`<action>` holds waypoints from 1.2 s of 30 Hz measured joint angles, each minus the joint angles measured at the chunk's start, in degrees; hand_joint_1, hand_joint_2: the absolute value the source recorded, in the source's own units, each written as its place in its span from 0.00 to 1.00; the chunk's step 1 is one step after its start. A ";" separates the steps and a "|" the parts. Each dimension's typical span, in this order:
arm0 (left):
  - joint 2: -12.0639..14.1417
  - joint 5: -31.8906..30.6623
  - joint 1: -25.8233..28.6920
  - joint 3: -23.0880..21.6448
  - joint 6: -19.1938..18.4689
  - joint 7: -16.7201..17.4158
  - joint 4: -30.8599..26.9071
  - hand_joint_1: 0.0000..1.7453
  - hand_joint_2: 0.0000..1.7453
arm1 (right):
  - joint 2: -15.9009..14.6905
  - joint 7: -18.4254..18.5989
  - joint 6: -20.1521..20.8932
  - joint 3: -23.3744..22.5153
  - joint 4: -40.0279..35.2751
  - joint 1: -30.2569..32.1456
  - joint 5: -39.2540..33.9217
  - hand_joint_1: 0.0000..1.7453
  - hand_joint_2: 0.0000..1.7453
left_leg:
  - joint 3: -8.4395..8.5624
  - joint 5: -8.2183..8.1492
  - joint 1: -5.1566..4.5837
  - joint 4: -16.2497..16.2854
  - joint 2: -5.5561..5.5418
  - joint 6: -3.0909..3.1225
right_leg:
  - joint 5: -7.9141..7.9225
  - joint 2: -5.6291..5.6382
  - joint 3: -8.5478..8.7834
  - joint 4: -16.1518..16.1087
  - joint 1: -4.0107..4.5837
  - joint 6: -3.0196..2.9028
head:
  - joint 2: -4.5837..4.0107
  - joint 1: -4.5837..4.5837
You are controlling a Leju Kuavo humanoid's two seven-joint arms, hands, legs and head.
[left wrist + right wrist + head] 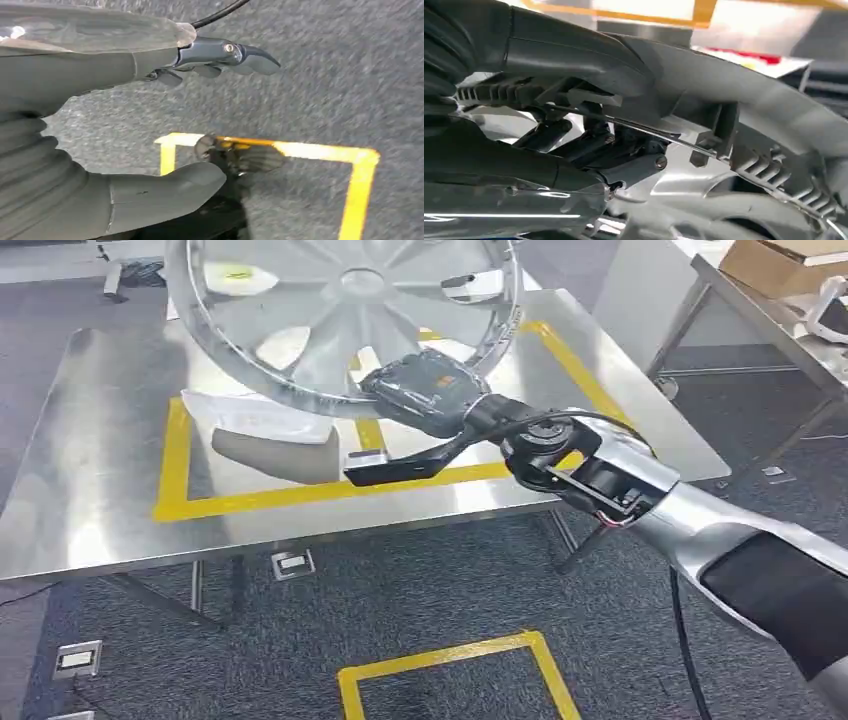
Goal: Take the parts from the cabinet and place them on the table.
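A large silver wheel cover hangs tilted over the far half of the steel table. My right hand grips its near rim. In the right wrist view the thumb lies over the cover's ribbed rim and the dark fingers curl under it. A grey moulded part lies on the table beside a white moulded part, just below the cover. My left hand hangs over the carpet with fingers and thumb apart, holding nothing.
A yellow tape rectangle marks the table top around the grey part. On the carpet in front is a yellow tape square, with floor sockets to the left. A second table with a cardboard box stands at the right.
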 joint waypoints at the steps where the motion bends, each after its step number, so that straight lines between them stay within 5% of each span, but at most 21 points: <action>1: 0.00 -0.04 -0.08 0.00 0.00 0.02 0.02 0.00 1.00 | 0.00 -0.11 0.11 0.78 1.17 0.23 0.26 1.00 1.00 | 0.25 -0.35 0.00 0.04 -0.19 -0.02 | -1.97 0.00 -3.05 5.09 -0.12 0.16 | 0.00 0.11; 2: 0.00 -0.04 -0.07 0.00 0.00 0.04 0.02 0.00 1.00 | 0.00 -0.13 0.15 1.44 2.05 0.49 0.41 1.00 1.00 | 0.53 -0.68 0.01 0.13 -0.42 -0.10 | -2.74 -0.02 -5.11 7.78 -0.31 0.28 | 0.00 0.42; 3: -0.02 -0.04 0.01 0.00 -0.02 0.09 0.02 0.00 1.00 | 0.00 -0.09 0.20 2.14 2.90 0.55 0.44 1.00 1.00 | 0.89 -1.07 0.01 0.28 -0.57 -0.18 | -1.72 -0.05 -5.72 7.37 -0.39 0.33 | 0.00 0.68; 6: -0.18 -0.07 0.11 0.00 -0.09 0.13 0.02 0.00 1.00 | 0.00 0.02 0.20 3.52 4.61 0.11 0.57 1.00 1.00 | 2.16 -2.50 0.02 0.96 -0.76 -0.62 | 7.61 -0.12 -1.34 -6.15 -0.31 -0.20 | 0.00 1.40; 7: -0.17 -0.07 0.20 0.00 -0.09 0.13 0.02 0.00 1.00 | 0.00 0.02 0.20 3.97 5.22 0.00 0.59 1.00 1.00 | 2.45 -2.89 0.01 0.95 -0.75 -0.89 | 8.96 -0.19 -0.07 -9.65 -0.18 -0.41 | 0.00 1.60; 8: -0.17 -0.07 0.03 0.00 -0.09 0.13 0.04 0.00 1.00 | 0.02 0.09 0.17 4.20 5.55 -0.41 0.59 1.00 1.00 | 2.41 -2.90 -0.08 0.95 -0.71 -1.09 | 7.06 -0.27 -0.10 -11.00 0.39 -0.57 | 0.00 1.35; 11: -0.13 -0.06 0.06 0.00 -0.09 0.17 0.04 0.00 1.00 | 0.31 0.11 0.17 5.59 6.70 -0.52 0.59 1.00 1.00 | 2.61 -3.13 -0.40 1.14 -0.59 -1.73 | 7.89 -0.40 1.06 -11.34 0.36 -1.92 | 0.00 1.18; 13: -0.04 -0.07 0.02 0.00 -0.09 0.17 0.04 0.00 1.00 | 0.37 0.13 0.20 6.01 7.34 -0.63 0.57 1.00 1.00 | 1.79 -4.00 -0.20 3.30 -0.21 -2.36 | 8.00 -0.40 2.31 -12.09 -0.13 -2.15 | 0.00 0.81; 16: -0.07 -0.04 0.07 0.00 -0.09 0.22 0.04 0.00 1.00 | 0.39 0.46 0.92 6.49 8.50 -0.77 0.37 1.00 1.00 | -5.99 -9.07 0.05 16.46 0.04 -2.93 | 7.50 -0.40 2.48 -12.09 -0.07 -2.74 | 0.00 -0.09; 17: -0.09 0.00 0.17 0.00 -0.09 0.24 0.04 0.00 1.00 | 0.39 0.44 1.05 6.66 9.09 -0.74 0.24 1.00 1.00 | -8.51 -10.04 0.06 20.00 0.08 -3.05 | 7.26 -0.32 2.64 -12.06 -0.07 -2.77 | 0.00 -0.18; 18: -0.09 0.07 0.24 0.00 -0.09 0.24 0.04 0.00 1.00 | 0.39 0.42 1.11 6.84 9.99 -0.66 -0.11 1.00 1.00 | -9.72 -9.17 0.18 20.45 0.15 -3.25 | 6.96 -0.21 2.95 -12.02 -0.09 -2.74 | 0.00 -0.26; 20: 0.00 0.17 0.34 0.00 -0.07 0.42 0.11 0.00 1.00 | 0.39 0.15 1.11 7.06 11.47 -0.58 -0.29 1.00 1.00 | -7.61 -4.27 0.50 13.83 0.25 -3.28 | 6.18 -0.01 3.84 -11.88 -0.11 -2.60 | 0.00 -0.48; 22: 0.13 0.35 0.41 0.00 -0.07 0.48 0.20 0.00 1.00 | 0.35 0.11 1.20 7.03 13.08 -0.60 -0.57 1.00 1.00 | -3.31 2.39 0.76 2.63 0.39 -3.23 | 5.18 -0.01 4.73 -11.78 -0.12 -2.11 | 0.00 -0.70; 23: 0.20 0.39 0.28 0.00 -0.09 0.55 0.20 0.00 1.00 | 0.28 0.11 1.27 7.03 13.81 -0.81 -0.99 1.00 1.00 | -2.87 0.30 0.39 1.49 0.37 -3.10 | 4.91 0.05 4.77 -11.56 0.08 -1.74 | 0.00 -1.03; 27: 0.24 0.81 0.39 -0.02 -0.15 0.35 0.24 0.00 1.00 | 0.04 0.11 1.59 6.86 16.26 -1.32 -2.50 1.00 1.00 | -2.30 0.40 0.38 1.46 0.43 -1.63 | 4.05 0.35 4.81 -11.48 0.02 -0.46 | 0.00 -0.61; 36: 0.24 1.14 1.10 -0.02 0.00 -0.55 0.33 0.00 1.00 | -0.50 -0.26 1.68 6.31 20.11 -1.26 -4.31 1.00 1.00 | -2.26 -0.23 -0.26 1.58 -0.08 -1.34 | 3.84 -0.35 5.36 -12.34 -0.28 -1.15 | 0.00 1.03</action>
